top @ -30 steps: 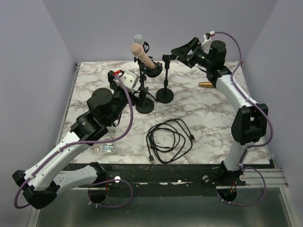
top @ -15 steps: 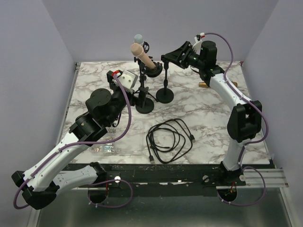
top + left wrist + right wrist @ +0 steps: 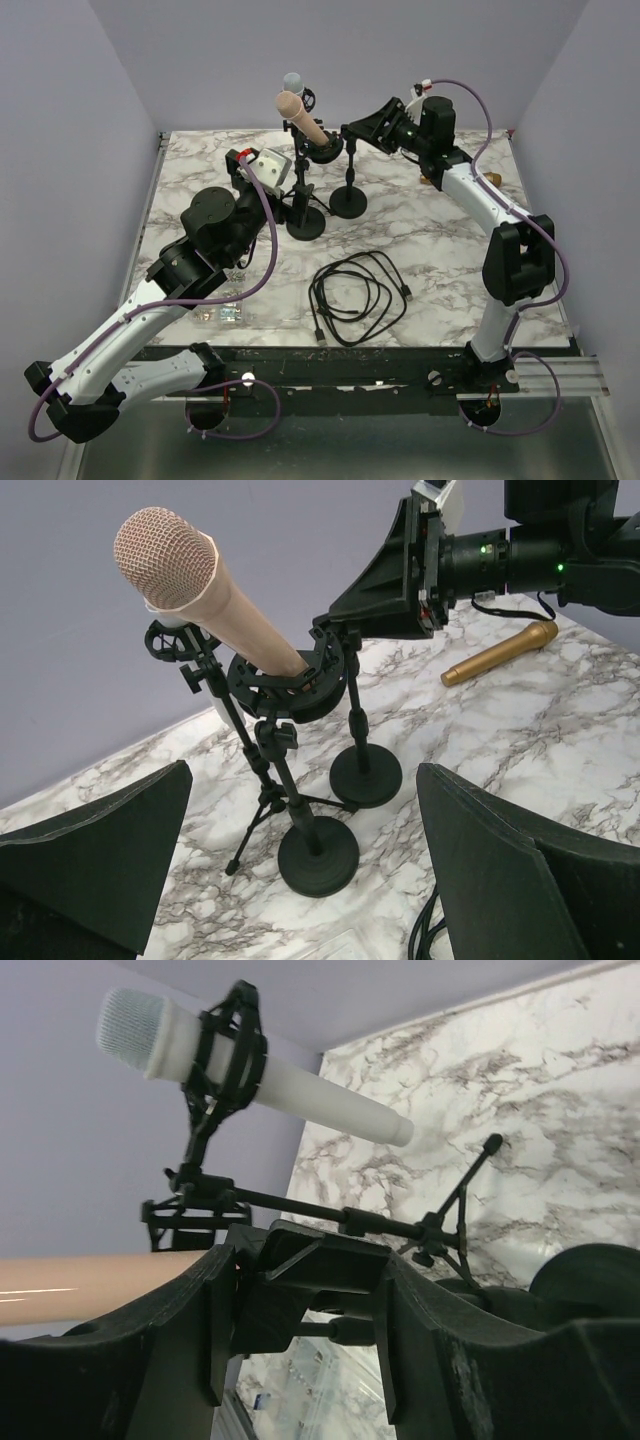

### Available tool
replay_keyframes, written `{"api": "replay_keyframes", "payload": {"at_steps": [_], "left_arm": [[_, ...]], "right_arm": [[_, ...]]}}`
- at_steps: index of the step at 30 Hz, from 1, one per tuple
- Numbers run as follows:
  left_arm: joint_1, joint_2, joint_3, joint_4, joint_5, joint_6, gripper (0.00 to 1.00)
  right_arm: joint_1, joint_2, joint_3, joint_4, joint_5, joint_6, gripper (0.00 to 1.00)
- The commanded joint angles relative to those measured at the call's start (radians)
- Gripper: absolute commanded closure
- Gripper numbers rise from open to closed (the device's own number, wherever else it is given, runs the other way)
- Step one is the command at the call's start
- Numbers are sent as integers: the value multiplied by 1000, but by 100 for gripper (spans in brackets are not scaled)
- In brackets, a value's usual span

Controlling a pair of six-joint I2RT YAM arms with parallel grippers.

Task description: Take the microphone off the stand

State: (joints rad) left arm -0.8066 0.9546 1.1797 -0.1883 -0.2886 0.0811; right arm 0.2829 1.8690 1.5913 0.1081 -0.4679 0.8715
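Note:
A beige microphone (image 3: 301,116) sits tilted in a black ring mount (image 3: 323,148) on a round-based stand (image 3: 306,222); it also shows in the left wrist view (image 3: 215,590). My left gripper (image 3: 268,166) is open and empty, high and short of that stand's base (image 3: 318,855), with its fingers (image 3: 90,860) wide apart. My right gripper (image 3: 358,124) is just right of the mount, at the top of a second, empty stand (image 3: 348,200). In the right wrist view its fingers (image 3: 170,1350) are closed on that stand's black clip (image 3: 320,1260). The beige microphone's body (image 3: 90,1288) lies to their left.
A white microphone (image 3: 292,82) on a tripod stand stands behind (image 3: 270,1070). A gold microphone (image 3: 437,179) lies at the back right. A coiled black cable (image 3: 358,295) lies in the middle front. Clear packets (image 3: 222,314) lie near the left front edge.
My right gripper has moved slightly down onto the clip of the empty stand. The left arm has barely moved. The beige microphone stays in its mount.

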Motion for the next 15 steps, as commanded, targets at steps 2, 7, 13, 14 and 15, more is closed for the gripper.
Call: {"api": "replay_keyframes", "payload": {"at_steps": [2,7,13,14,15], "left_arm": [[-3,1,23,4,5,-9,2],[-4,3,23,3,6,-10,2],[-4,6,23,2,6,-9,2],[-4,6,23,3,5,-9,2],[-5,6,23,3,5,-9,2]], "right_arm": [[5,51,-113,-129,67,-98,47],[6,81,-144,-118,66,-104,47],[5,111,-176,-88,65,-109,46],[5,113,-180,-88,64,-109,46],[6,113,-180,-88,63,-110,46]]}}
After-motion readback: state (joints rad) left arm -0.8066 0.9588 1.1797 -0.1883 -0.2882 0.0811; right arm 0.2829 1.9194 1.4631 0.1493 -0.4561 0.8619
